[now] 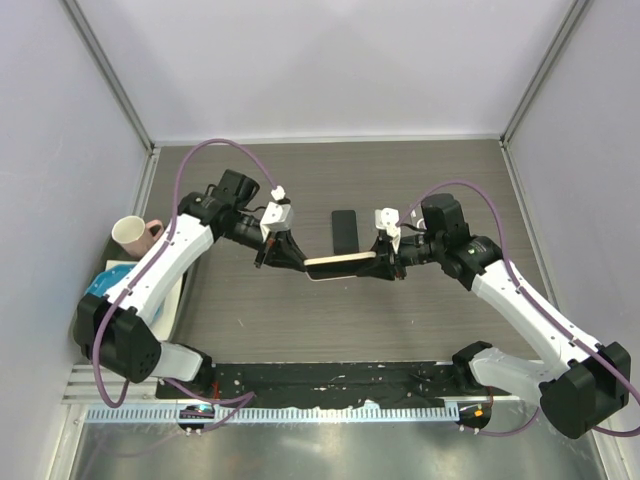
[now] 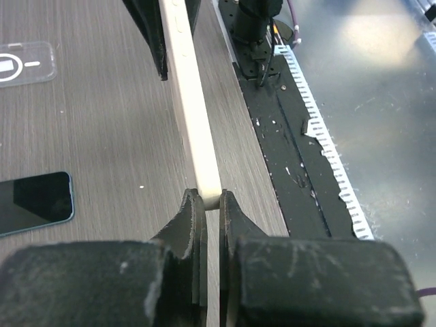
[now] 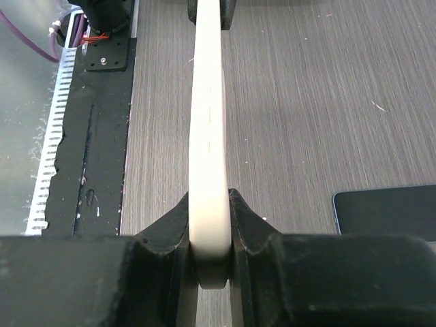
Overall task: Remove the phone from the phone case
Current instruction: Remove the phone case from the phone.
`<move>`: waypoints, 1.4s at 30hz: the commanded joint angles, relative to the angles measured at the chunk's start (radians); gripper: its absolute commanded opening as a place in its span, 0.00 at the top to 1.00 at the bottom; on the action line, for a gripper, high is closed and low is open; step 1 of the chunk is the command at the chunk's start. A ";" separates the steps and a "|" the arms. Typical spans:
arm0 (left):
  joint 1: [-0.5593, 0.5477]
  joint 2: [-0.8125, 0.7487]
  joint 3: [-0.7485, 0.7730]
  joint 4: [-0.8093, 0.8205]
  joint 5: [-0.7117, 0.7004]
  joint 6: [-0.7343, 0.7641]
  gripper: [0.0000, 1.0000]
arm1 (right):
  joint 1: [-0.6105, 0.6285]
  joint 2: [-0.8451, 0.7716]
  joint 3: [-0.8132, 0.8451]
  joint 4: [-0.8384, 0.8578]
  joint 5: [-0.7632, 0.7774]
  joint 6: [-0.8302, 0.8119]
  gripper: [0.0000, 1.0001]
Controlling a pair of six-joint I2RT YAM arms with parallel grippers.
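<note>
Seen from above, two robot arms meet over the middle of a dark wood-grain bench [image 1: 440,180]. Between them they hold a thin cream case [image 1: 338,263] on edge, above the bench. Its long axis runs left to right, straight from one arm to the other.

The left claw [image 2: 210,201] is clenched on the case's left end, its tips pinching the narrow edge. The right claw [image 3: 209,204] is clenched on the right end, and the case sits deeper between its fingers. Each claw has one end, so neither arm is nearer.

A black phone [image 1: 345,232] lies flat on the bench just beyond the case, screen up, apart from both claws and touching neither. The edge-on views do not show whether the case holds anything. Judging by the loose phone, it is probably empty and the task all but done. Any coming pull would run along the case's long axis.
</note>
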 commanded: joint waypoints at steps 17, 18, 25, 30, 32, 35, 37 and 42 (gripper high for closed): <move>-0.098 -0.037 0.065 -0.345 0.118 0.295 1.00 | -0.016 0.085 0.166 -0.053 0.063 -0.337 0.99; -0.107 -0.029 0.066 -0.354 0.117 0.304 1.00 | -0.016 0.085 0.175 -0.055 0.061 -0.337 0.99; -0.193 0.025 0.103 -0.492 0.082 0.424 1.00 | -0.016 0.078 0.176 -0.081 0.122 -0.434 0.99; -0.224 0.049 0.123 -0.541 0.082 0.489 1.00 | -0.016 0.074 0.157 -0.044 0.133 -0.409 0.99; -0.227 0.055 0.125 -0.537 0.079 0.487 1.00 | -0.016 0.068 0.159 -0.041 0.133 -0.402 0.99; -0.227 0.051 0.117 -0.483 0.085 0.423 1.00 | -0.016 0.056 0.157 -0.035 0.119 -0.388 0.99; -0.227 0.039 0.094 -0.378 0.083 0.310 1.00 | -0.016 0.053 0.153 -0.034 0.104 -0.389 0.99; -0.233 0.013 0.083 -0.309 0.086 0.263 1.00 | -0.016 0.055 0.146 -0.055 0.081 -0.418 0.99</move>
